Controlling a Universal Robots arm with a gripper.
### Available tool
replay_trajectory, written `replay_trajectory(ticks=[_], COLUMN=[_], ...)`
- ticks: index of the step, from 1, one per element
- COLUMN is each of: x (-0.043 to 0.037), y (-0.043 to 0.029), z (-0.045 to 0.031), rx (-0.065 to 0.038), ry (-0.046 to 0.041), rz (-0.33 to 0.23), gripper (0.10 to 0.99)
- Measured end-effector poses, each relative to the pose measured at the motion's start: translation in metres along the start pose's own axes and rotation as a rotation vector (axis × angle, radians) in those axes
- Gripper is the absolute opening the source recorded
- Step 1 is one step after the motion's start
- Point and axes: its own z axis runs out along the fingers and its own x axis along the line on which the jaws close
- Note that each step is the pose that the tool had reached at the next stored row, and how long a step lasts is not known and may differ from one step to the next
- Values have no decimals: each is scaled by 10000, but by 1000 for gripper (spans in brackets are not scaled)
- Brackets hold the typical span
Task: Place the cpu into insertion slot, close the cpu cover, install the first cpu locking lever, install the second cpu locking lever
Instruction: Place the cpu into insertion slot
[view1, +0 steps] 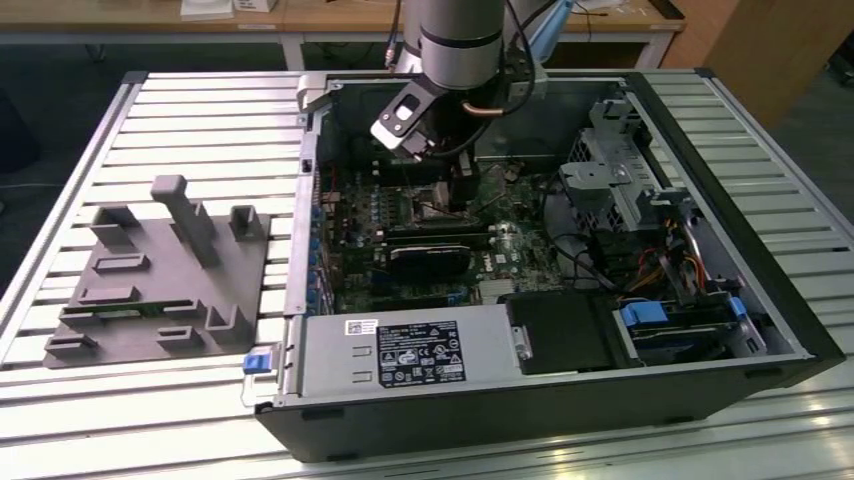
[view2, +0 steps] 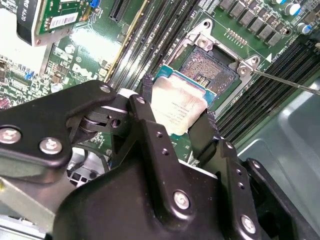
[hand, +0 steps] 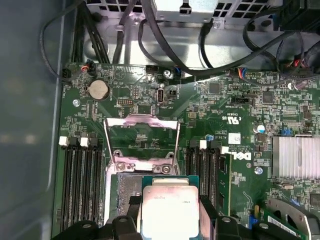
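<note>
Here's the slatted metal table (view1: 200, 110), and an open computer case (view1: 781, 300) fills its middle and the exterior view's right side. Near the table's edge on the exterior view's left lies a grey moulded fixture (view1: 147, 290) with upright posts. Inside the case, a labelled power supply (view1: 414, 355) runs along the near wall. The green motherboard (hand: 235, 100) carries a coin battery (hand: 98, 90) and a finned heat sink (hand: 296, 157), with black cables (hand: 165, 45) looping just beyond the battery's edge of the board.
</note>
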Motion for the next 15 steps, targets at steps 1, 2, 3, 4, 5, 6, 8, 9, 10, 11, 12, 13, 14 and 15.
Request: replay_trajectory(ticks=[1,2,3,4,5,6,8,9,10,11,12,13,14,15], x=[4,10,18,28,37,45,60,69,78,87,96,103,110,116], y=[0,0,0,0,-1,-1,-2,-2,-4,-5,-6,-8,-11,-15], z=[2,5,9,13,17,22,30,35,41,48,56,65,74,83], rx=[1,0,0,0,1,0,-5,-12,-23,-40,-60,-85,-120,-157], ry=[-3,-4,-4,-5,-5,-5,-5,-5,-5,-5,-6,-5,-5,-7], rz=[13,20,21,22,22,21,21,21,21,21,21,21,22,22], gripper=[537,537,537,537,537,537,537,537,537,537,537,537,537,537])
